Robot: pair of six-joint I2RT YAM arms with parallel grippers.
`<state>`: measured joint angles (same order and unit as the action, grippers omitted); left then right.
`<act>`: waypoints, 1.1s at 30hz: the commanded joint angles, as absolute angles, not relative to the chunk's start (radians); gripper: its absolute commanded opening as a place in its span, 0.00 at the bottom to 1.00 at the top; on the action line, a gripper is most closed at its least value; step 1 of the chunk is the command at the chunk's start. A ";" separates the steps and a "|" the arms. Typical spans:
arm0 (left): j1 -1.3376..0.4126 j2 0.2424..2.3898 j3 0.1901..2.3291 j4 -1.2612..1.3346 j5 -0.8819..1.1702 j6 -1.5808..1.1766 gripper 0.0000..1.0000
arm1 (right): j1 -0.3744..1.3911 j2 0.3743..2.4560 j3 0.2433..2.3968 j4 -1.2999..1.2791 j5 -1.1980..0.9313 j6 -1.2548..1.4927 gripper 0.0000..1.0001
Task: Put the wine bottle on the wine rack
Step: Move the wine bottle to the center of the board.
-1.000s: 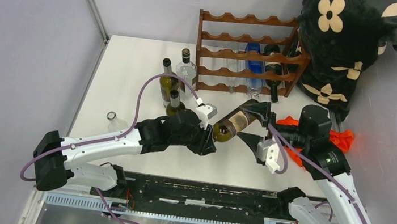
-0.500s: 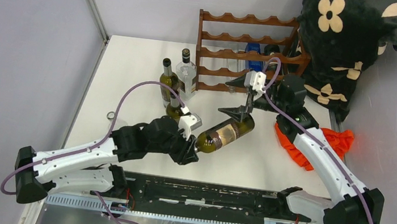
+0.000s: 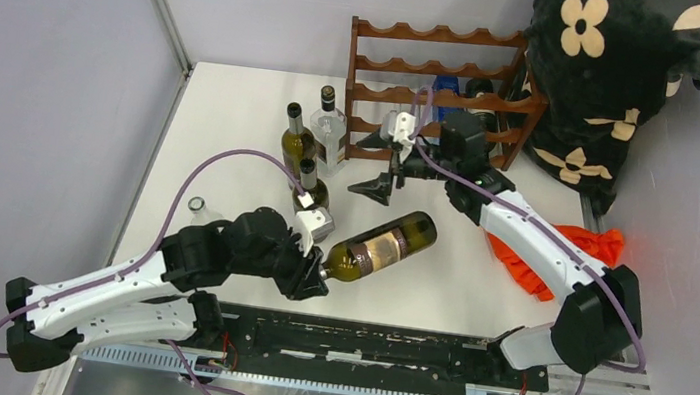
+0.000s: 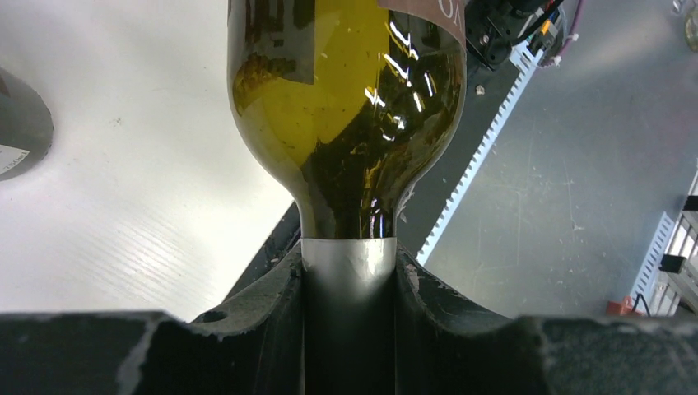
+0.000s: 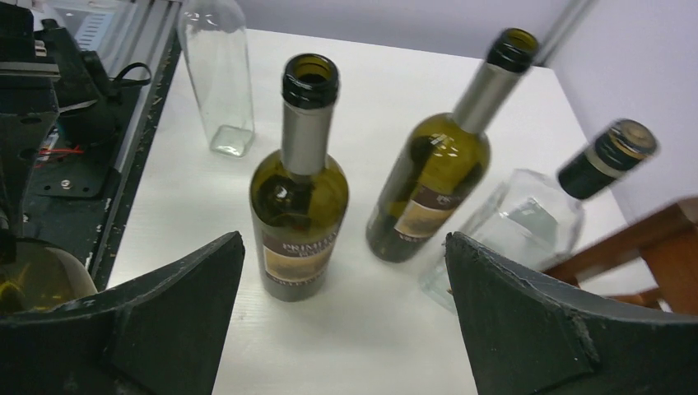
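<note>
My left gripper [image 3: 317,269] is shut on the silver-foiled neck of a green wine bottle [image 3: 382,245]. It holds the bottle nearly level, base pointing to the far right. The left wrist view shows the neck [image 4: 348,267] clamped between the jaws of the gripper [image 4: 348,284]. My right gripper [image 3: 377,166] is open and empty, in front of the wine rack's left end and apart from the held bottle. The reddish-brown wine rack [image 3: 439,35] stands at the table's far edge. The right gripper [image 5: 343,247] looks at standing bottles, with a corner of the rack [image 5: 658,239] at the right.
Two green bottles [image 3: 297,146] [image 3: 308,184] and a clear black-capped bottle [image 3: 330,133] stand left of the rack. A small clear bottle [image 3: 198,209] stands near the left edge. A blue bottle [image 3: 451,117] lies in the rack. Black flowered plush [image 3: 614,69] and orange cloth [image 3: 586,249] lie right.
My left arm has drawn back toward the near left with the bottle. My right gripper has left the bottle's base and swung far-left to the front of the rack.
</note>
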<state>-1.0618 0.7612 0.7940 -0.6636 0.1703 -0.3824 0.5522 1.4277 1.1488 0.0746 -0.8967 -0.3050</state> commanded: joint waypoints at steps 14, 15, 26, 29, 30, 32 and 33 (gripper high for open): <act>-1.062 0.695 0.899 -0.624 0.222 -0.291 0.02 | 0.787 1.655 1.313 0.322 -0.825 -0.102 0.93; -1.062 0.695 0.899 -0.621 0.222 -0.289 0.02 | 0.798 1.666 1.322 0.325 -0.815 -0.097 0.91; -1.061 0.691 0.893 -0.628 0.225 -0.312 0.02 | 0.762 1.605 1.283 0.276 -0.810 -0.124 0.08; -1.061 0.684 0.892 -0.633 0.221 -0.325 0.02 | 0.694 1.539 1.249 0.257 -0.844 -0.124 0.02; -1.061 0.683 0.891 -0.633 0.219 -0.329 0.02 | 0.666 1.511 1.238 0.247 -0.853 -0.127 0.02; -1.061 0.683 0.888 -0.634 0.212 -0.338 0.02 | 0.601 1.462 1.226 0.211 -0.857 -0.141 0.00; -1.061 0.686 0.888 -0.632 0.212 -0.341 0.02 | 0.574 1.436 1.216 0.189 -0.857 -0.154 0.00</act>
